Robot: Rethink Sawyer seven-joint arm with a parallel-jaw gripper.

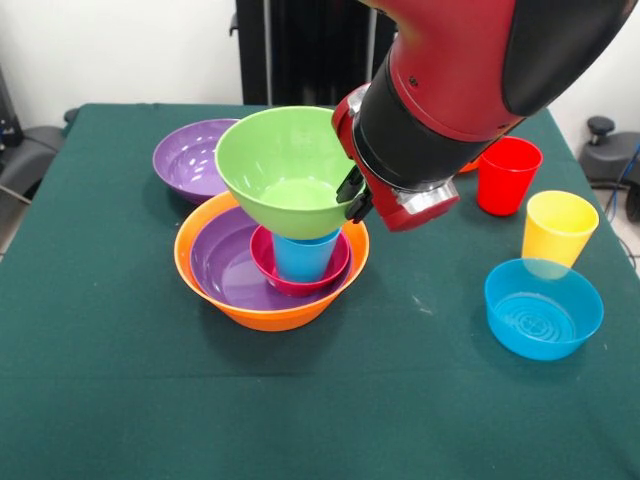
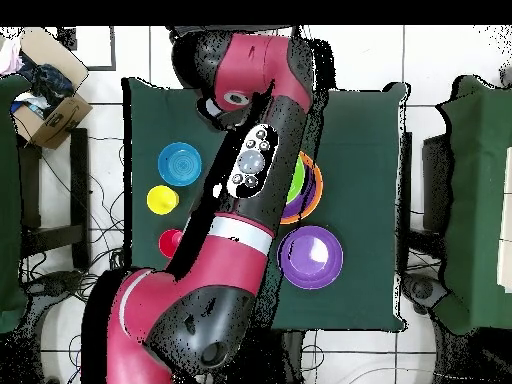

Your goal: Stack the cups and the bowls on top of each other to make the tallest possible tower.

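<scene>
**Now: lime green bowl held tilted over the tower**

Clearly visible in the front view, centre of the frame: the tower, with the large orange bowl as its base on the green desk. Nested inside, a purple bowl, then a small pink-red bowl, then the blue cup standing upright in the middle. Above the cup, tipped so the opening faces the camera, the lime green bowl, its underside at or just over the cup's rim; cannot tell whether touching. Pinched at the bowl's right rim by the dark fingers of the gripper, closed narrow on the bowl's wall, below the red and black arm coming in from the upper right.

Upper left, behind the tower: a second purple bowl, alone. Right side of the frame: red cup furthest back, yellow cup just in front of it, small blue bowl nearest the camera, all upright and well apart from the tower.

From overhead, mostly hidden under the arm: only a sliver of the tower at centre right
</scene>
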